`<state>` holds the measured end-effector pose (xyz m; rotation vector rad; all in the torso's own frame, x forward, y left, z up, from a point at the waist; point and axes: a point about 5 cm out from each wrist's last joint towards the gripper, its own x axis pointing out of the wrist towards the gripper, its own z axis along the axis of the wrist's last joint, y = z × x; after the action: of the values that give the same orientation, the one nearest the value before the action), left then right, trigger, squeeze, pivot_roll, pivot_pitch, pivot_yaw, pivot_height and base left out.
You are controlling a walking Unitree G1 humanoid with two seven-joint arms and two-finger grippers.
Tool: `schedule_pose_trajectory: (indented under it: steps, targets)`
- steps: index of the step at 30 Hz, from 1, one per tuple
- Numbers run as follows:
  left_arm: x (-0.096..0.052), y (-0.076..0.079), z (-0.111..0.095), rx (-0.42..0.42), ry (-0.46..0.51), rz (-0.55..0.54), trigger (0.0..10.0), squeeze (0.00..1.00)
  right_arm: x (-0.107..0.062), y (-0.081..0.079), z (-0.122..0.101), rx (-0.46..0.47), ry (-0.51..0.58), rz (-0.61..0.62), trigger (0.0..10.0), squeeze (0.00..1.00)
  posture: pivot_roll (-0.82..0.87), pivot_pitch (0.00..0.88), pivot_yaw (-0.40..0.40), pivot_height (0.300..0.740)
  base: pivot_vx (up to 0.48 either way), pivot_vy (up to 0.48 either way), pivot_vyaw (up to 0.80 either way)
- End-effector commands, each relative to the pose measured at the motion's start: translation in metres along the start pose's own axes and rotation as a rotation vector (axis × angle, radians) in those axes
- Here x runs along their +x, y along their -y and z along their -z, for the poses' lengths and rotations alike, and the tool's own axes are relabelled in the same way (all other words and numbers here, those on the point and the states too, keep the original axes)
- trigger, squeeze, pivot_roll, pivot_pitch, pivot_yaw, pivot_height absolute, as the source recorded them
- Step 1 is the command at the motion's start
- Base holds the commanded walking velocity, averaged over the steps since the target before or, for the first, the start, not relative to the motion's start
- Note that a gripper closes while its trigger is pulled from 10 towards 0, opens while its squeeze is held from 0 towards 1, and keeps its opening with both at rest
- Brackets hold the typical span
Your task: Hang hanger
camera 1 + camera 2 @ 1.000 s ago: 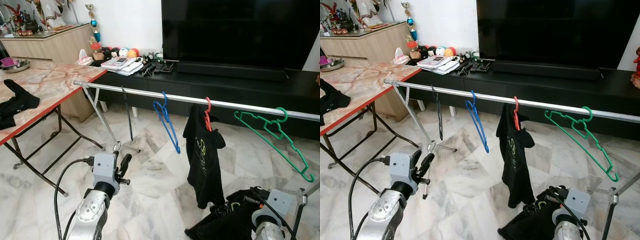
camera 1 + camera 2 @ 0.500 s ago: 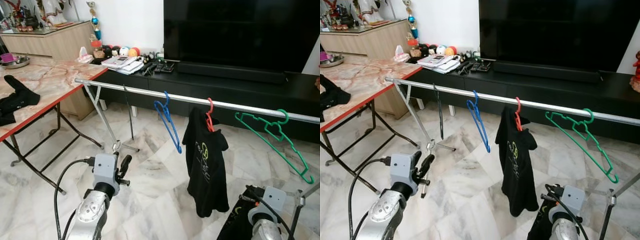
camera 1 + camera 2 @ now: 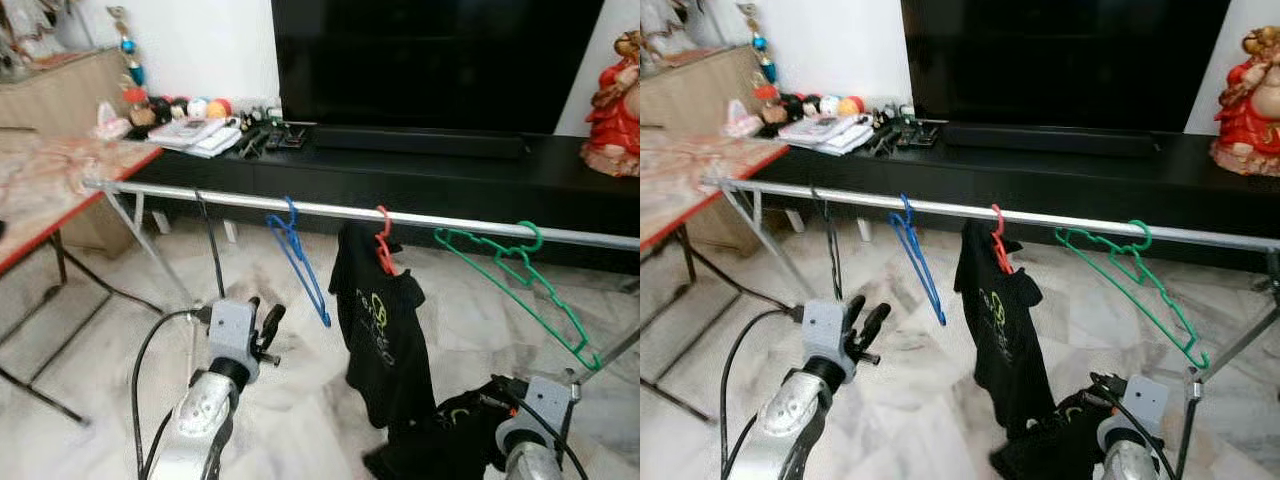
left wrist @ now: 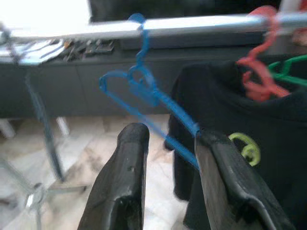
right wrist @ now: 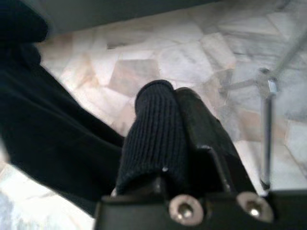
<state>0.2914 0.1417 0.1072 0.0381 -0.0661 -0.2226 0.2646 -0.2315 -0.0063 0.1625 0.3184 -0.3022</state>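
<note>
A silver rail (image 3: 450,219) crosses in front of me. On it hang a thin black hanger (image 3: 209,247), a blue hanger (image 3: 300,258), a red hanger (image 3: 381,238) carrying a black shirt (image 3: 383,335), and a bare green hanger (image 3: 520,283). My left gripper (image 3: 263,324) is open and empty, low in front of the blue hanger (image 4: 144,91); its fingers (image 4: 128,158) point at the rail. Low at the right, my right gripper (image 5: 175,96) is shut on a bunched black garment (image 3: 445,445), whose cloth (image 5: 57,143) hangs beside it.
A long black TV cabinet (image 3: 450,175) with a large TV (image 3: 430,60) stands behind the rail. A marble-topped folding table (image 3: 50,190) is at the left, a red statue (image 3: 615,90) at the far right. The rack's legs (image 3: 600,355) stand on the marble floor.
My view has swung to the right: the table slid toward the left edge and the red statue came in. The black garment shows higher beside my right gripper than half a second ago.
</note>
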Motion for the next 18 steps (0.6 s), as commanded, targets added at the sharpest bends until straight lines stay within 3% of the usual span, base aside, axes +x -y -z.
schedule_pose_trajectory:
  steps: [1, 18]
  targets:
    - [-0.0028, -0.0056, 0.0023, 0.017, -0.016, -0.013, 10.0, 0.00, 0.0015, -0.0087, -0.0028, -0.015, 0.014, -0.034, 10.0, 0.00, 0.01, 0.000, 0.030, 0.740, 0.319, 0.000, 0.00]
    - [-0.0015, -0.0074, -0.0002, 0.021, -0.012, -0.014, 10.0, 0.00, 0.0008, -0.0104, -0.0005, -0.010, 0.003, -0.036, 10.0, 0.00, 0.01, 0.000, 0.033, 0.740, 0.318, 0.000, 0.00]
